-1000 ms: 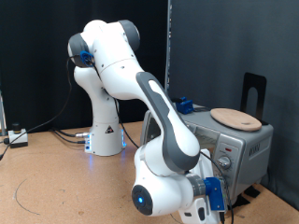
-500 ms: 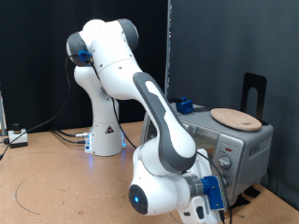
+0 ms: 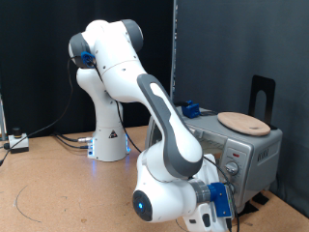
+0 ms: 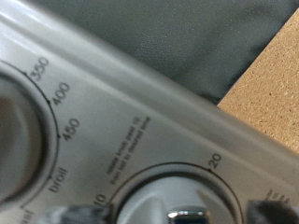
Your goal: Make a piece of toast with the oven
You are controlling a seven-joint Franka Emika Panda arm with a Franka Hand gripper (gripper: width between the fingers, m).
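Against the small silver countertop toaster oven's (image 3: 246,153) knob panel, pincer out of exterior view; grip state undeterminable; wrist camera faces the timer dial (image 4: 177,196), likely for setting.

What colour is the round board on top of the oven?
Tan wood, clearest in the exterior view: round board, oven.

A white Franka arm (image 3: 159,135) bends low before the silver oven (image 3: 237,155) at the exterior view's right, its wrist against the knob panel; a round wooden board (image 3: 243,122) rests on top.
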